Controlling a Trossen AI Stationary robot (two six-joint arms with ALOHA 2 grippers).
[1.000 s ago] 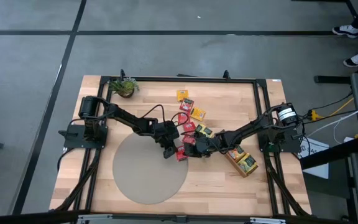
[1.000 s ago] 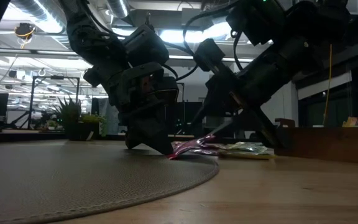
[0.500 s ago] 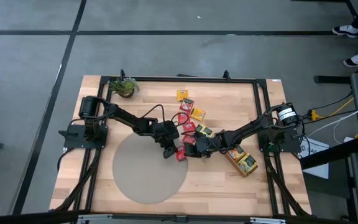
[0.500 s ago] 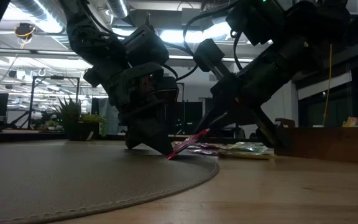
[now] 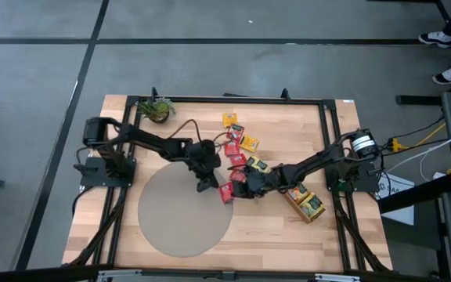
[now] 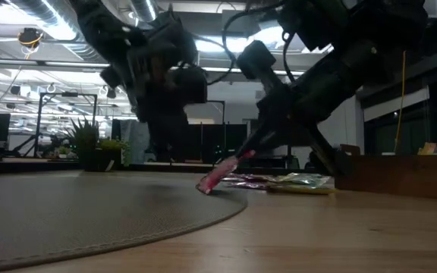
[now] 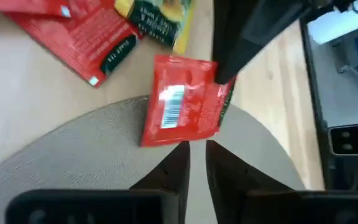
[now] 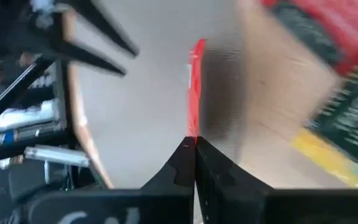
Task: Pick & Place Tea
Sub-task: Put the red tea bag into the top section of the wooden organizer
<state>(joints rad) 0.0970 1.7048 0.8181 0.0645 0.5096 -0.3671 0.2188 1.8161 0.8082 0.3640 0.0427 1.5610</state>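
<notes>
**Red tea sachet pinched at the mat's edge**

While one corner rests at the rim of the round grey mat (image 5: 185,213), the red tea sachet (image 5: 226,192) stands tilted, its raised edge pinched between the pressed-together fingers of the right gripper (image 5: 236,186). Just beside it the left gripper (image 5: 207,185) hovers clear of the sachet, fingers slightly parted and holding nothing. More red and yellow sachets (image 5: 239,142) lie scattered on the wooden table (image 5: 288,227) behind. Further right sits the wooden tray (image 5: 304,204); a potted plant (image 5: 156,109) occupies the far left corner.
</notes>
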